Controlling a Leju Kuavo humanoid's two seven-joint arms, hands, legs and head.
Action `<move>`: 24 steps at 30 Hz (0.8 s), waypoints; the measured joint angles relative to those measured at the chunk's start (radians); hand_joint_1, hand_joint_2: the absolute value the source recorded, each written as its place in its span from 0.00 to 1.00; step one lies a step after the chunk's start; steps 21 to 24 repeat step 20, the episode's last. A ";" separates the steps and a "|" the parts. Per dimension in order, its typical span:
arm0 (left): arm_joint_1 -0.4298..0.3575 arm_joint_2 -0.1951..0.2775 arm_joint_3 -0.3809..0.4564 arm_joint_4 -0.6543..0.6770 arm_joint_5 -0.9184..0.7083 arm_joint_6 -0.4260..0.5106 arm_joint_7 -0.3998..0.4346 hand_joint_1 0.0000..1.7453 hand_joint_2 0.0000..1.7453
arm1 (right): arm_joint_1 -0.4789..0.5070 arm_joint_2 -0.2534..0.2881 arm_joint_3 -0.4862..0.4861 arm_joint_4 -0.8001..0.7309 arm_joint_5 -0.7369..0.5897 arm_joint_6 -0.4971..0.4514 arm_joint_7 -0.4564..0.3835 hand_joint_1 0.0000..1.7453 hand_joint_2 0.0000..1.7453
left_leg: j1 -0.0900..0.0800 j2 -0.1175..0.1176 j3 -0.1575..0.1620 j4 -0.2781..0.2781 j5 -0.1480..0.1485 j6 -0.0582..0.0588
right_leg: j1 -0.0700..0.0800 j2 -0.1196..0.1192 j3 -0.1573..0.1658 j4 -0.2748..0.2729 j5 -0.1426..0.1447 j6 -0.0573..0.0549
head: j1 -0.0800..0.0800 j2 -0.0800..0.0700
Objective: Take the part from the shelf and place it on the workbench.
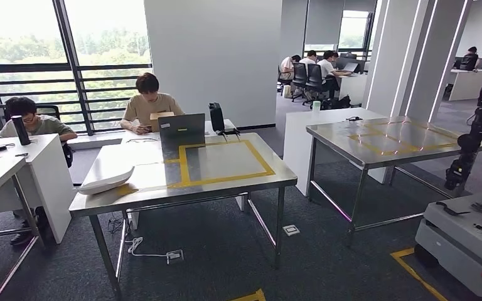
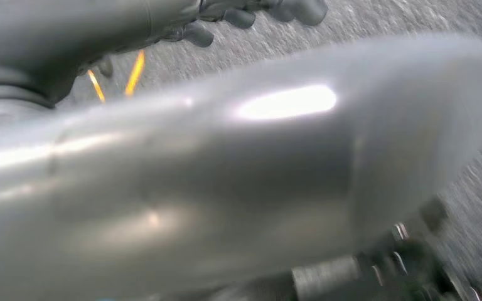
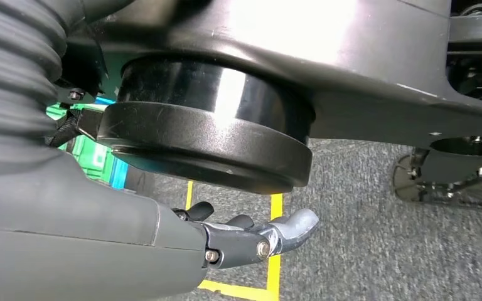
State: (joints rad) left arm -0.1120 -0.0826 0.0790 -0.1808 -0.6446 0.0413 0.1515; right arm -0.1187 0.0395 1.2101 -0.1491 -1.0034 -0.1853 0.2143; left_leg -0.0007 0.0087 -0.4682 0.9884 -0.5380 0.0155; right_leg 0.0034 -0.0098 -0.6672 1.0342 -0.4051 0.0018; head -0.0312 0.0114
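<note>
Right hand [image 3: 163, 251] entering from the left edge, grey ribbed cover at upper left of the frame, dark fingers [image 3: 289, 229] partly curled at lower centre, nothing in them. Grey carpet floor [image 3: 364, 238] beneath, at lower right. Yellow tape lines [image 3: 275, 251] on it at lower centre. Green crate [image 3: 94, 160] at mid left, partly hidden.

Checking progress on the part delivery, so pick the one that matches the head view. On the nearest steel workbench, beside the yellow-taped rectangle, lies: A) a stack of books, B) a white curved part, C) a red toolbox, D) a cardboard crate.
B: a white curved part lies on the left end of the workbench, just outside the yellow-taped rectangle.
</note>
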 joint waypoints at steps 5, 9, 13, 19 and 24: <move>0.014 0.004 0.000 0.002 0.000 0.034 0.001 0.00 0.00 | 0.000 -0.001 -0.002 0.000 0.004 -0.003 -0.030 0.00 1.00 | 0.002 0.007 -0.075 0.007 0.062 0.013 | -0.006 0.006 -0.030 0.255 -0.183 0.022 | 0.001 0.000; 0.019 0.004 0.008 0.001 0.016 0.070 -0.034 0.00 0.00 | -0.001 -0.001 0.002 0.000 0.015 -0.003 -0.027 0.00 1.00 | 0.005 0.006 -0.149 0.037 0.104 -0.002 | -0.010 0.008 0.129 0.109 -0.118 0.022 | 0.002 0.000; 0.020 0.002 0.029 0.001 0.034 0.108 -0.029 0.00 0.00 | -0.010 -0.002 0.004 0.000 0.017 -0.015 -0.047 0.00 1.00 | 0.005 0.006 -0.171 0.041 0.140 -0.029 | -0.001 0.010 0.199 -0.031 -0.157 -0.008 | 0.002 0.000; 0.031 0.000 0.057 0.003 0.056 0.128 -0.043 0.00 0.00 | -0.025 -0.011 0.004 0.001 0.012 -0.024 -0.060 0.00 1.00 | 0.011 -0.004 -0.226 0.250 -0.057 -0.056 | -0.002 0.000 0.121 -0.035 -0.084 -0.044 | -0.002 0.000; 0.031 0.000 0.058 0.003 0.057 0.128 -0.045 0.00 0.00 | -0.025 -0.011 0.004 0.001 0.011 -0.024 -0.060 0.00 1.00 | 0.011 -0.004 -0.230 0.283 -0.074 -0.058 | -0.001 -0.001 0.113 -0.035 -0.078 -0.044 | -0.002 0.000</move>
